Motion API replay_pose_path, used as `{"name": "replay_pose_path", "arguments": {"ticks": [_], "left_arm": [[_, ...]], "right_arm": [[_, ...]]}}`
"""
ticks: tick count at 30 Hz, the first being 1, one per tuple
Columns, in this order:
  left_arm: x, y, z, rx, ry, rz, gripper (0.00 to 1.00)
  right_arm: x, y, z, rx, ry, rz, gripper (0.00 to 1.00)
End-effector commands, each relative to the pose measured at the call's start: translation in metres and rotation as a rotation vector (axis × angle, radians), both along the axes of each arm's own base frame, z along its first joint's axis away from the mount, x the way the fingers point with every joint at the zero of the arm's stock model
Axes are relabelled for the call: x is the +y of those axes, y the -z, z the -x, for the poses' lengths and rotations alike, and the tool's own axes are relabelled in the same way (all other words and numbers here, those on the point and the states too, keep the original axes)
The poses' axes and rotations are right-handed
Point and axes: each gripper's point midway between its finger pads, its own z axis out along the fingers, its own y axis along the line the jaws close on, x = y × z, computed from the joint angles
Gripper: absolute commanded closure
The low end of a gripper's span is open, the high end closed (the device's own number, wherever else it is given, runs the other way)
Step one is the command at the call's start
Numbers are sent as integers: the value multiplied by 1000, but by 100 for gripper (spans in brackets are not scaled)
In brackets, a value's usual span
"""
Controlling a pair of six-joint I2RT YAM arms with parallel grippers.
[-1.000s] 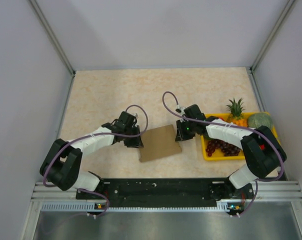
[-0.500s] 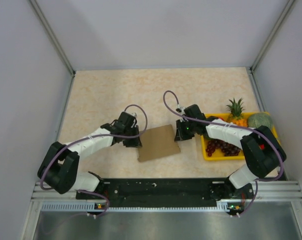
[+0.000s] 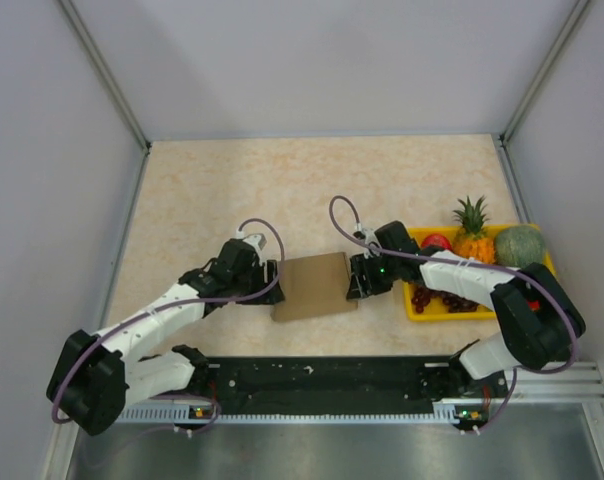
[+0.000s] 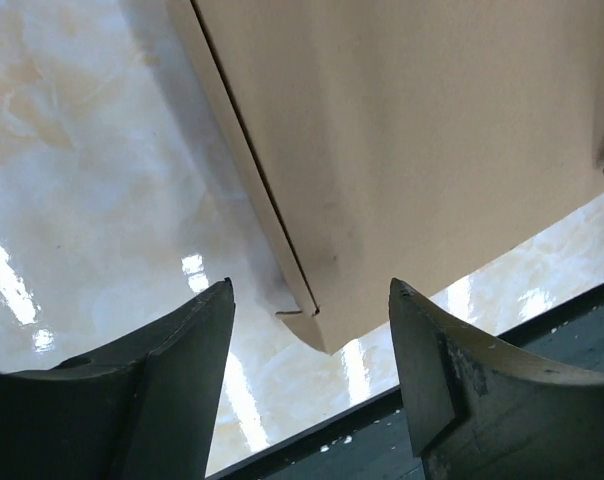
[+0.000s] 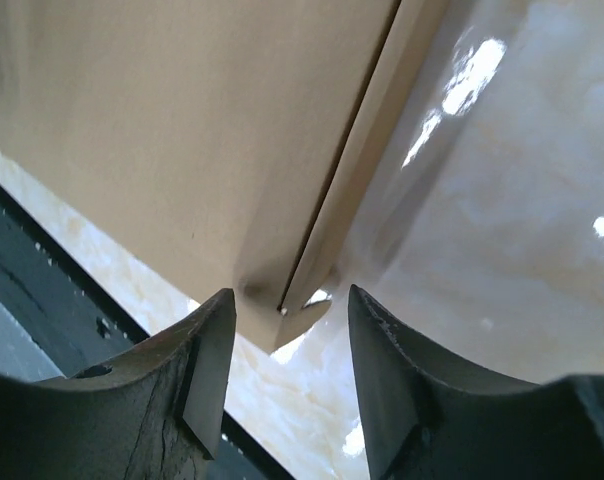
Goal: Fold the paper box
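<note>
The paper box (image 3: pixel 313 285) lies as a flat brown cardboard piece on the table between the two arms. My left gripper (image 3: pixel 269 285) is at its left edge and stands open. In the left wrist view the box (image 4: pixel 412 130) has its near corner just ahead of the gap between the left gripper's (image 4: pixel 312 286) fingers, untouched. My right gripper (image 3: pixel 359 283) is at the right edge, also open. In the right wrist view the box (image 5: pixel 182 130) shows a folded seam, and its corner hangs just ahead of the right gripper's (image 5: pixel 290 292) tips.
A yellow fruit tray (image 3: pixel 413 303) stands right of the box, holding a pineapple (image 3: pixel 471 225), a melon (image 3: pixel 520 243) and dark grapes (image 3: pixel 448 297). A black rail (image 3: pixel 322 380) runs along the table's near edge. Walls close in the left, back and right.
Both grippers have opened and let go of the box's edges. The left arm has risen a little. The box lies flat, barely shifted.
</note>
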Motion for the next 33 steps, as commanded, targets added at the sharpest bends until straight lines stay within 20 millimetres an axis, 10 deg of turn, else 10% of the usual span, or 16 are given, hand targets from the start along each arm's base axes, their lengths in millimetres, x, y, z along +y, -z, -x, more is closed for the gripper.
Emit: {"name": "replay_pose_path", "arguments": {"ticks": [1,33], "left_arm": [[-5,-2,7,-88,69,72,37],[-38,13,2,27,73,197,36]], "right_arm": [[7,-19,0,-108,-69,-98,51],[30,-31,-4,35,73,-244,48]]}}
